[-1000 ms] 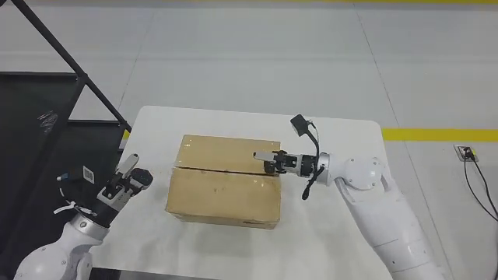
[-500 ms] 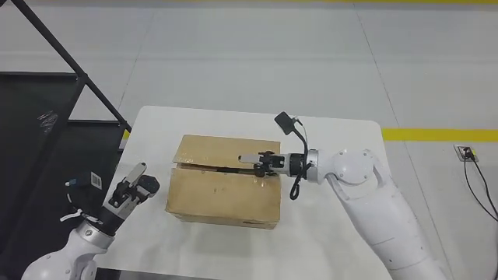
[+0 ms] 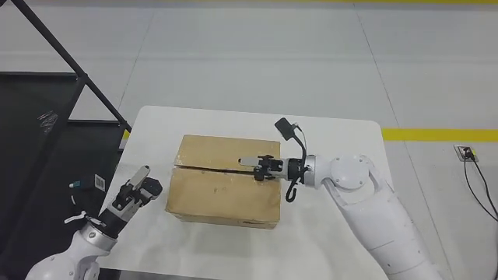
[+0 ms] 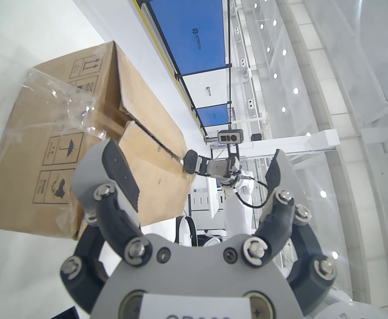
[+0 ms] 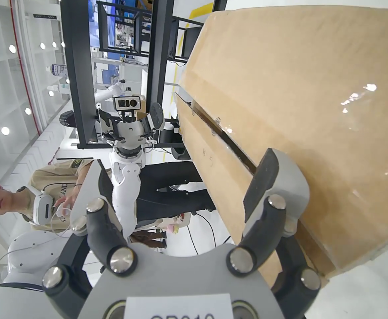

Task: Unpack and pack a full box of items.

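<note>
The box (image 3: 224,180) sits shut in the middle of the tabletop (image 3: 342,136). The right gripper (image 3: 255,165) is over the crack between the two top flaps, jaws wide open and holding nothing. One finger (image 5: 273,180) seems to touch the crack. To do this well, slip that finger under one flap and lift slowly. The left gripper (image 3: 142,184) is near the tabletop's left edge, open and empty too. Its wrist view shows loose clear tape (image 4: 61,97) on the box's end, which can't be made out from above.
</note>
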